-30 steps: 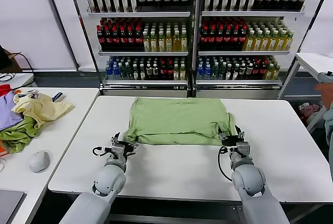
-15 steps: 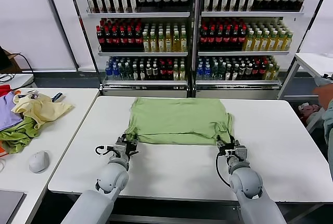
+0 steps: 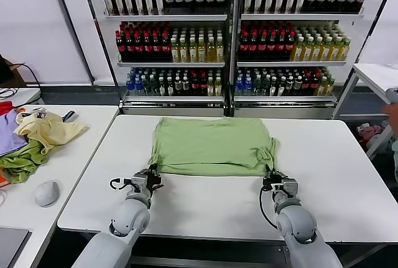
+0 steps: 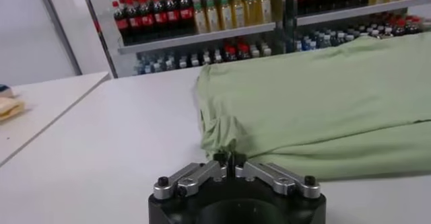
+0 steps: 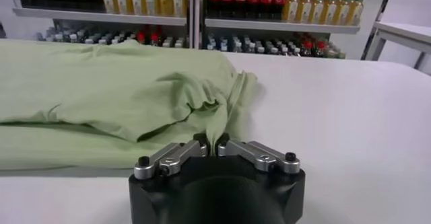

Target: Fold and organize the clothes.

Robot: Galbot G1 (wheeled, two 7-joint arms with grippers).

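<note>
On the side worktop (image 3: 68,156) at my far left lies a heap of cloths: a pale yellow garment (image 3: 48,129) on top, a darker green cloth (image 3: 22,162) under it and a purple one (image 3: 7,136) behind, with a grey mouse (image 3: 46,193) nearer me.

My left hand (image 3: 153,176) sits low on the white worktop (image 3: 205,203) at the near left corner of the light green T-shirt (image 3: 211,145). From my left wrist, my left hand (image 4: 230,158) has its fingers pressed together, pinching a small bunched fold of the shirt's near edge.

The T-shirt lies spread across the middle of the white worktop, folded over on itself, its sleeve bunched in wrinkles at each side (image 4: 316,104).

My right hand (image 3: 278,178) rests at the shirt's near right corner, by the rumpled sleeve (image 3: 266,151). From my right wrist, my right hand (image 5: 213,140) is also closed, its fingers clamped on a thin ridge of the green fabric (image 5: 121,104).

Behind the worktop stand shelves of bottles (image 3: 233,38).
</note>
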